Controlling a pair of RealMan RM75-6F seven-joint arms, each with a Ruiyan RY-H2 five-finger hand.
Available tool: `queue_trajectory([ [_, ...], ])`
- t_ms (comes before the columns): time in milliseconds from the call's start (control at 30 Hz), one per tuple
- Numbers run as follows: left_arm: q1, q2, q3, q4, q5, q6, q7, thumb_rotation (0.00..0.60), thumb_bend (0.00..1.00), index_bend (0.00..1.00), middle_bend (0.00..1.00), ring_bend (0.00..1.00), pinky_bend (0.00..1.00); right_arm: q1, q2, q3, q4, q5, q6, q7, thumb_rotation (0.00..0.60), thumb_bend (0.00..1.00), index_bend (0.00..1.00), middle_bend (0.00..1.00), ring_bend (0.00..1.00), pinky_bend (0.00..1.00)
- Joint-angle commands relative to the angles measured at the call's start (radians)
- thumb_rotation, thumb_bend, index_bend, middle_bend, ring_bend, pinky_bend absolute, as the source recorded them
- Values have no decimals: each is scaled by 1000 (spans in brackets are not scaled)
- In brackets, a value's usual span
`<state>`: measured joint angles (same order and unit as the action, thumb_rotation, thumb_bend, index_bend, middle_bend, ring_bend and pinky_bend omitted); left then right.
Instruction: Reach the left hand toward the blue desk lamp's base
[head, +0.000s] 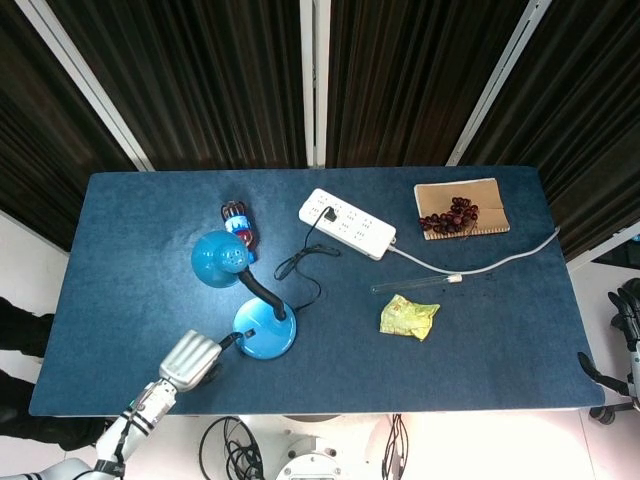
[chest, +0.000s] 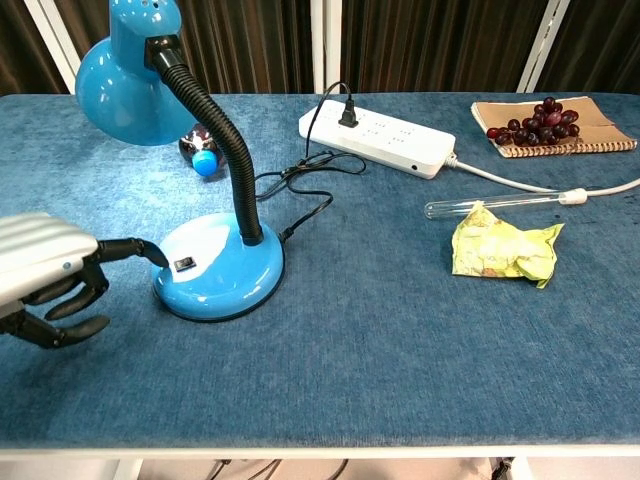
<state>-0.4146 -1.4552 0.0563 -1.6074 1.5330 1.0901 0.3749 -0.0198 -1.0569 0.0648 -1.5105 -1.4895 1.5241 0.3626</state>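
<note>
Uneven, bright overhead light — shadows soft, both views sharp — with strong glare on the lamp base (chest: 218, 270).

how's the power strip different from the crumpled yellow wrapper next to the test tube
The power strip is white, long and rigid, with a straight-edged body; the yellow wrapper is crumpled and irregular. The power strip has a black plug in it and a cable running off its end, while the yellow wrapper lies loose, connected to nothing. The power strip sits farther back on the table. Both lie flat on the blue cloth.
</note>
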Motion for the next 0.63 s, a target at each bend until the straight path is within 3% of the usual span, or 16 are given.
queue_trajectory([
  [33, 30, 17, -20, -5, 59, 122, -29, 600, 409, 187, 792, 788, 812, 0, 1, 0, -2, 0, 0, -2, 600, 211, 0, 0, 0, 0],
  [167, 109, 59, -40, 3, 110, 326, -72, 600, 385, 207, 731, 734, 764, -1, 3, 0, -3, 1, 0, -2, 600, 211, 0, 0, 0, 0],
  [267, 168, 102, -61, 16, 108, 451, -105, 600, 341, 226, 615, 592, 658, 0, 3, -1, -6, -1, 0, -5, 600, 211, 0, 0, 0, 0],
  [333, 202, 133, -74, 14, 81, 499, -117, 600, 269, 203, 424, 364, 487, 0, 2, -2, -8, -5, 3, -10, 600, 211, 0, 0, 0, 0],
  [400, 234, 180, -84, -18, 29, 516, -127, 600, 191, 149, 186, 107, 247, -1, 0, -3, -11, -10, 7, -18, 600, 211, 0, 0, 0, 0],
  [433, 245, 200, -89, -36, 7, 519, -138, 600, 153, 117, 88, 30, 143, 0, -1, -4, -12, -13, 9, -23, 600, 211, 0, 0, 0, 0],
  [500, 263, 233, -99, -56, -23, 528, -179, 600, 105, 83, 11, 0, 57, 3, -2, -9, -10, -24, 5, -37, 600, 210, 0, 0, 0, 0],
  [633, 280, 281, -93, -58, -38, 515, -223, 600, 40, 73, 0, 0, 0, 6, -9, -16, -13, -38, 7, -70, 600, 206, 0, 0, 0, 0],
])
